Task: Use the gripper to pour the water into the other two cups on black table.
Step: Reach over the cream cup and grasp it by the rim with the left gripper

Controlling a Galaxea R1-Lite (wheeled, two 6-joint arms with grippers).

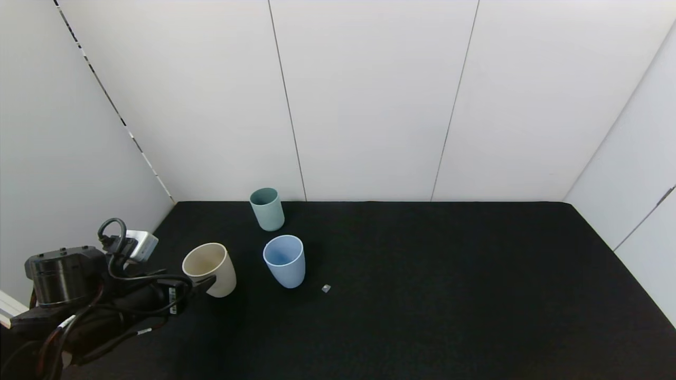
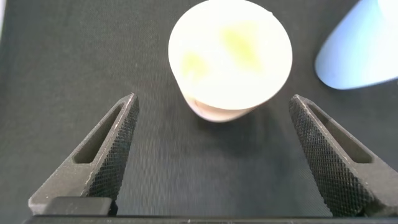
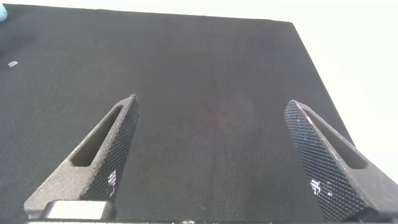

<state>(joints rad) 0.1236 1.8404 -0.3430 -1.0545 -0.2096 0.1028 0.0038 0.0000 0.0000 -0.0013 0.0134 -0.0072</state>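
Observation:
Three cups stand upright on the black table (image 1: 449, 295): a teal green cup (image 1: 267, 209) at the back, a light blue cup (image 1: 284, 260) in front of it, and a cream-beige cup (image 1: 209, 269) to its left. My left gripper (image 1: 203, 287) is low at the left, just short of the cream cup. In the left wrist view the left gripper (image 2: 212, 98) is open and empty, with the cream cup (image 2: 230, 59) straight ahead beyond the fingertips and the blue cup (image 2: 360, 53) beside it. My right gripper (image 3: 211, 101) is open and empty over bare table, outside the head view.
A small pale scrap (image 1: 326, 288) lies on the table right of the blue cup; it also shows in the right wrist view (image 3: 12, 63). White walls close the table at the back and both sides.

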